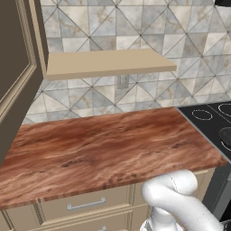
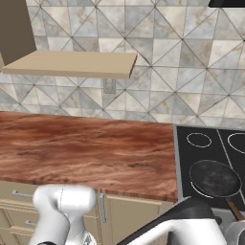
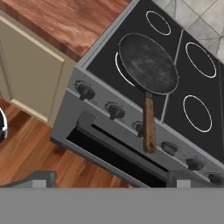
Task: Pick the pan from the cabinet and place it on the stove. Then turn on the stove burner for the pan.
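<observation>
Pan (image 3: 148,63) on stove (image 3: 199,87) burner

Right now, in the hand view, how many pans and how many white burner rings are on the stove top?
pan: 1
burner rings: 4, one partly under the pan
Total: 5

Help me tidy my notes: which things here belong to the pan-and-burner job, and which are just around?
Job: pan lying on the stove; knobs on its front; open cabinet door.
Just around: wooden counter, drawers, tiled wall, wall shelf.
</observation>
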